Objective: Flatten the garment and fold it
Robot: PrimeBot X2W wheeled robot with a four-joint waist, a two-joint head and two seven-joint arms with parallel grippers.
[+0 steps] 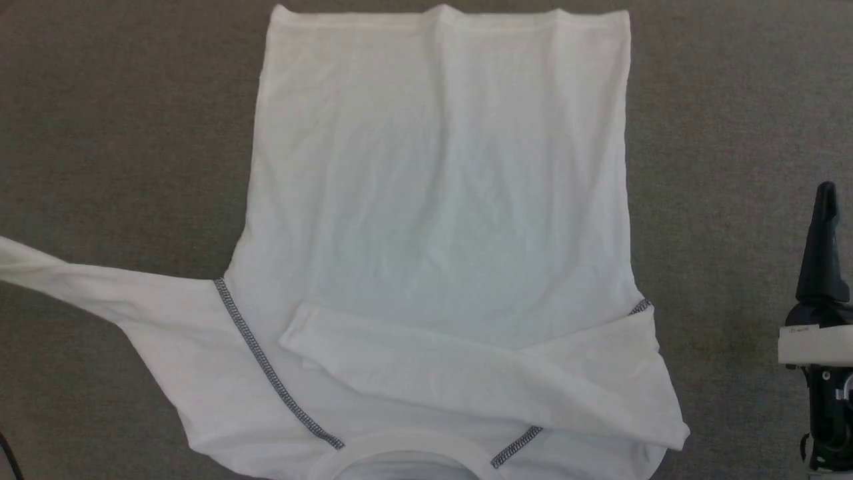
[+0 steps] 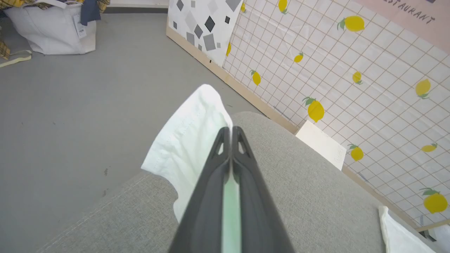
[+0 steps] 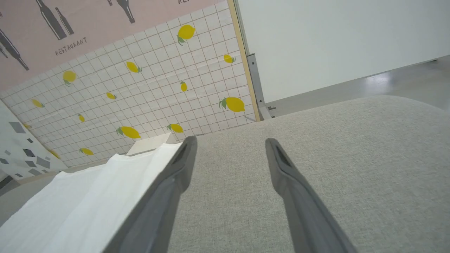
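Observation:
The white garment point(image 1: 440, 200) lies flat on the grey cushioned surface point(image 1: 733, 133), hem far, ribbed collar point(image 1: 400, 445) at the near edge. One sleeve point(image 1: 466, 373) is folded across the chest. The other sleeve point(image 1: 80, 283) stretches off the head view's left edge. In the left wrist view my left gripper point(image 2: 231, 129) is shut on that sleeve's cuff point(image 2: 186, 137), held above the surface's edge. My right gripper point(image 3: 230, 144) is open and empty over bare surface just right of the garment's side point(image 3: 88, 200); in the head view the right gripper point(image 1: 826, 193) stands at the right edge.
A rigid white box point(image 2: 321, 144) sits beyond the surface, against a lemon-print tiled panel point(image 2: 351, 70). Grey floor point(image 2: 88, 98) lies past the surface's left edge, with a white bag point(image 2: 52, 31) far off. Bare grey fabric flanks the garment on both sides.

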